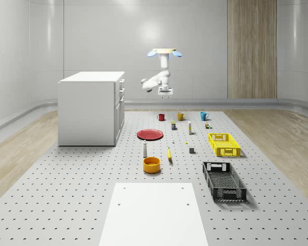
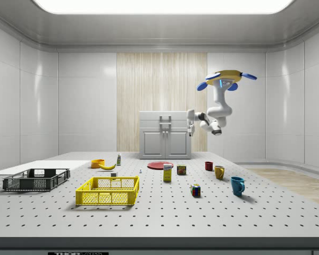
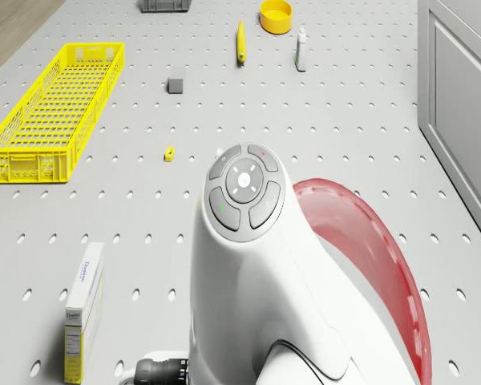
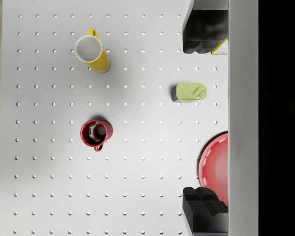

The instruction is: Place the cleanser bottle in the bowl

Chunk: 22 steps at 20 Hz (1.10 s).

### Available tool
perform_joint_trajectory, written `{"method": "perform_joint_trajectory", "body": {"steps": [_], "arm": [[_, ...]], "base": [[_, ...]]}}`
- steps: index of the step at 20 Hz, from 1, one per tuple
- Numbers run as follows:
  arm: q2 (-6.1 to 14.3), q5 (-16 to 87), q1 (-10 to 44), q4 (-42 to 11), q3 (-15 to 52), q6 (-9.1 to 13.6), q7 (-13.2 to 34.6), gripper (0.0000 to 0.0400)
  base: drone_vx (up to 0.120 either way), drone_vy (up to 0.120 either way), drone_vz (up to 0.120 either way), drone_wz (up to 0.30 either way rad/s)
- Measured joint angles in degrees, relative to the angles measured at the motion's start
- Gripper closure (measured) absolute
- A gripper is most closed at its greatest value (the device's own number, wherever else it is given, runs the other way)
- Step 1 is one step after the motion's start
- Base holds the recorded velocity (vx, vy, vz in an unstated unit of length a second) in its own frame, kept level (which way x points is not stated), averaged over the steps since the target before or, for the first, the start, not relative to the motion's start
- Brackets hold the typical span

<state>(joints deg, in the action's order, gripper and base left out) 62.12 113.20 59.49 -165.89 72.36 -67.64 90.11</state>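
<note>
The cleanser bottle (image 1: 145, 149) was a slim white thing with a white cap, standing upright just behind the orange bowl (image 1: 151, 164) on the pegboard table (image 1: 66, 195). To its right lay the banana (image 1: 169, 154), beyond it the red plate (image 1: 150, 134). The drone (image 1: 165, 52) hovered high over the table's far end, above the mugs, its gripper (image 4: 204, 118) pointing down with jaws spread wide and empty. Grey panelled walls and one wood-panelled strip enclosed the room.

White cabinet (image 1: 91, 107), grey panelled walls, wood-panelled strip (image 1: 251, 48), pegboard table (image 1: 66, 195)
</note>
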Motion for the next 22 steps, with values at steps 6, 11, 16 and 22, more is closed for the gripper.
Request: {"method": "perform_joint_trajectory", "body": {"steps": [6, 11, 16, 22], "arm": [[1.91, -0.84, 1.08, 0.11, 0.82, -1.38, 0.92, 0.0000], [3.41, -1.60, 1.73, 0.21, 1.37, -2.65, 1.50, 0.0000], [4.86, -2.36, 2.26, 0.32, 1.85, -3.93, 2.00, 0.0000], [6.51, -3.22, 2.82, 0.43, 2.36, -5.44, 2.53, 0.0000]], "base": [[0.120, -0.040, -0.040, 0.000], [0.120, 0.000, 0.000, 0.000], [0.120, 0.000, 0.000, 0.000], [0.120, 0.000, 0.000, 0.000]]}}
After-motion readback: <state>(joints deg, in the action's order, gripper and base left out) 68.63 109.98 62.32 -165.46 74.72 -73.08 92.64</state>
